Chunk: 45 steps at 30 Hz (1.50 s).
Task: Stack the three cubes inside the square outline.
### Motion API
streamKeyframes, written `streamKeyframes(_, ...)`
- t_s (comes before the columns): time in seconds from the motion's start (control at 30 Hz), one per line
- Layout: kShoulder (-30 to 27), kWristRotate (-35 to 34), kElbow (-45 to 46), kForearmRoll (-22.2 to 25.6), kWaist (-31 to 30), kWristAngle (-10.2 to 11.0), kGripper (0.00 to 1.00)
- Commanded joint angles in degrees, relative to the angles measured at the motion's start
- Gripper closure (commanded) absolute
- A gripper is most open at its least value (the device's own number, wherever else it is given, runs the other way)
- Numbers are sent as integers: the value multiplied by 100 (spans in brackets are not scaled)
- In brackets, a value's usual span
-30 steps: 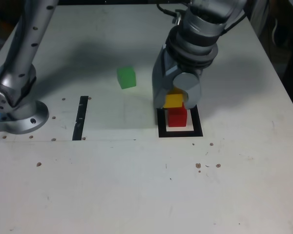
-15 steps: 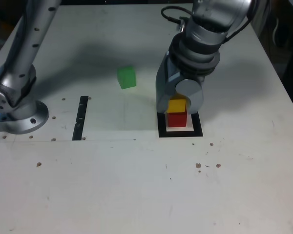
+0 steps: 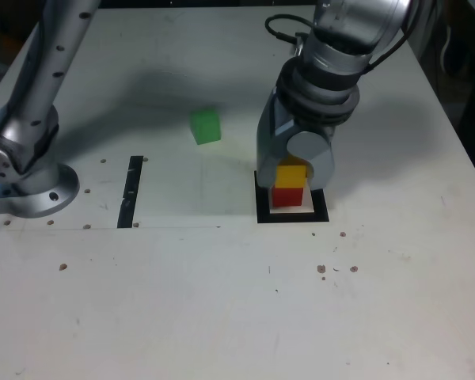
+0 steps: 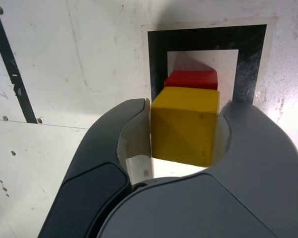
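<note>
The yellow cube (image 3: 290, 178) is between the jaws, one on either side; whether they grip it or have just slackened cannot be told. It lies over the red cube (image 3: 287, 198), slightly out of line in the exterior view; full seating is not verifiable. The red cube is inside the square outline (image 3: 293, 218). The coming move appears to turn on yellow sitting squarely over red before the jaws withdraw; an uneven release could drag it off. The green cube (image 3: 206, 127) lies apart, toward the exterior view's left of the jaws, on the tabletop (image 3: 182, 301). Count: three cubes, one outline, one black strip (image 3: 130, 191).
</note>
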Motion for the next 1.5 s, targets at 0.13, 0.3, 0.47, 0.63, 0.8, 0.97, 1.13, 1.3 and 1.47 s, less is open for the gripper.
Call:
streamKeyframes(0.13,-4,35,15,-10,-1,-2,4)
streamKeyframes(0.3,-63,41,58,38,1,72,0)
streamKeyframes(0.47,-298,39,220,138,62,189,0)
streamKeyframes(0.63,-1019,82,819,142,303,397,1)
streamKeyframes(0.8,-1843,235,1805,-99,811,484,1)
streamKeyframes(0.97,-2421,210,3021,-891,1547,280,0)
streamKeyframes(1.13,-2293,65,3614,-1563,2012,35,1)
streamKeyframes(1.3,-1890,30,3746,-1785,2348,4,2)
streamKeyframes(1.47,-1769,146,3811,-1876,2574,63,3)
